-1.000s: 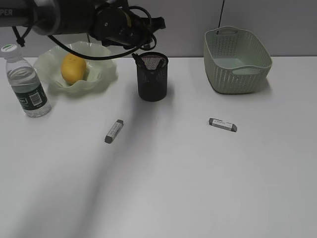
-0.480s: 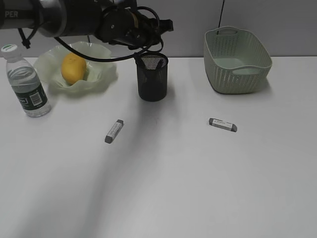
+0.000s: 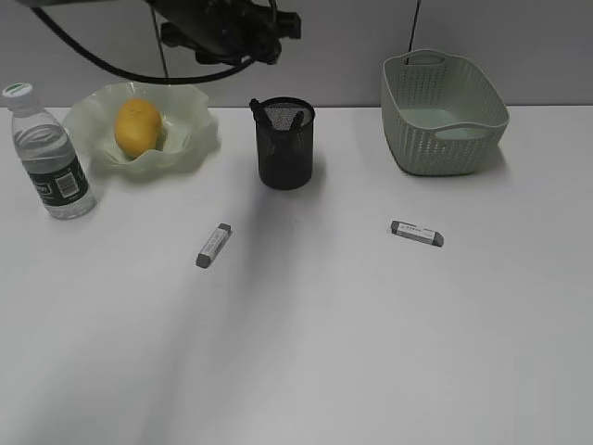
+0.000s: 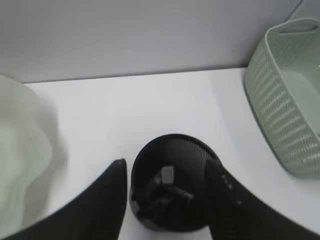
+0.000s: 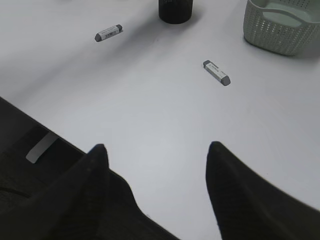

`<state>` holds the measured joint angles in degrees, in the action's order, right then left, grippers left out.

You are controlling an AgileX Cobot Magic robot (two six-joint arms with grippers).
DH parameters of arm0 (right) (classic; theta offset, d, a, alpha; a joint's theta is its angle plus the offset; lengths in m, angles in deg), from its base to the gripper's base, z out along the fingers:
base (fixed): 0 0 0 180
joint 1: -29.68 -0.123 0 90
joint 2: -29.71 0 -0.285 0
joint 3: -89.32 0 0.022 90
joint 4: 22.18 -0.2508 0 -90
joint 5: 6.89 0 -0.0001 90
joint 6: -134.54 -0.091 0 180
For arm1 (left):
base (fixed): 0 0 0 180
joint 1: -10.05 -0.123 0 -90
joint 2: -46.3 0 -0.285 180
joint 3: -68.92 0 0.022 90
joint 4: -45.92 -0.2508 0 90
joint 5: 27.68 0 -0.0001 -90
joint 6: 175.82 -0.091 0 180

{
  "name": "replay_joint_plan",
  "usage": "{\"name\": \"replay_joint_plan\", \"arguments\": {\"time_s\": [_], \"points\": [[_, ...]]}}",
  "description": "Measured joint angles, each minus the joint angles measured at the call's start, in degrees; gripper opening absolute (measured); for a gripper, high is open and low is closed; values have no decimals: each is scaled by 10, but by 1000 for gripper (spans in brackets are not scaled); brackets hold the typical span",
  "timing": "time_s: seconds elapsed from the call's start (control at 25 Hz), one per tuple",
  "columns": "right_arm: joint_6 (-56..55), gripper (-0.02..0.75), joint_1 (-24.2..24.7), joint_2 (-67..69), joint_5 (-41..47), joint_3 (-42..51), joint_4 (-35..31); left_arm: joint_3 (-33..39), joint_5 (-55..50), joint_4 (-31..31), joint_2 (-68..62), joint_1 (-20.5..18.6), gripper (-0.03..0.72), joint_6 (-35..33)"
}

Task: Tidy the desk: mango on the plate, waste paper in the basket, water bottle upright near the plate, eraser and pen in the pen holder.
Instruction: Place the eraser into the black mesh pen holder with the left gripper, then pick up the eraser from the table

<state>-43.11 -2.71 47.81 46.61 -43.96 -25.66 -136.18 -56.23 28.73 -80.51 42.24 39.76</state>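
Left gripper (image 4: 165, 200) sits above the pen holder (image 3: 285, 144), jaws apart and empty, framing the cup's mouth in the wrist view — likely positioned there so anything let go falls straight in. Dark pen-like items (image 4: 162, 192) lie inside the holder, one small pale piece among them; can't tell exactly what.

Right gripper (image 5: 157, 165) hangs high near the desk (image 3: 324, 352) edge, fingers spread, nothing between them, well apart from everything.

Mango (image 3: 137, 126) rests in the plate (image 3: 190, 139), at 9 o'clock from the holder. Water bottle (image 3: 46, 158) stands upright just beside the plate at its 8 o'clock — both look done.

Two grey eraser-like bars remain flat on the desk: left eraser (image 3: 213, 245) at 7 o'clock from the holder, right eraser (image 3: 416, 234) at 4 o'clock, nearer the basket (image 3: 445, 116). Basket at 3 o'clock from the holder; waste paper not visible from this angle, may be inside.

Judgement: erasers remain. Left one is the nearer pick for the left arm; thin and flat, so it needs a low, square pinch.
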Motion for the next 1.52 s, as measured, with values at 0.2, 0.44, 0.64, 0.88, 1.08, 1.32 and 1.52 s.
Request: {"name": "replay_joint_plan", "arguments": {"time_s": [0.2,0.44,0.64,0.88,1.08,1.32,1.52], "points": [[-1,490,0,0,0,0,0,0,-125,70,44,0,426,-123],[-1,490,0,0,0,0,0,0,-295,91,77,0,430,-203],[-1,490,0,0,0,0,1,0,-369,90,104,-1,432,-237],[-1,490,0,0,0,0,2,70,-384,90,161,-10,432,-242],[-1,490,0,0,0,0,2,201,-331,104,259,-31,432,-243],[-1,490,0,0,0,0,2,355,-277,164,392,-138,432,-270],[-1,490,0,0,0,0,2,449,-263,184,522,-217,432,-313]]}}
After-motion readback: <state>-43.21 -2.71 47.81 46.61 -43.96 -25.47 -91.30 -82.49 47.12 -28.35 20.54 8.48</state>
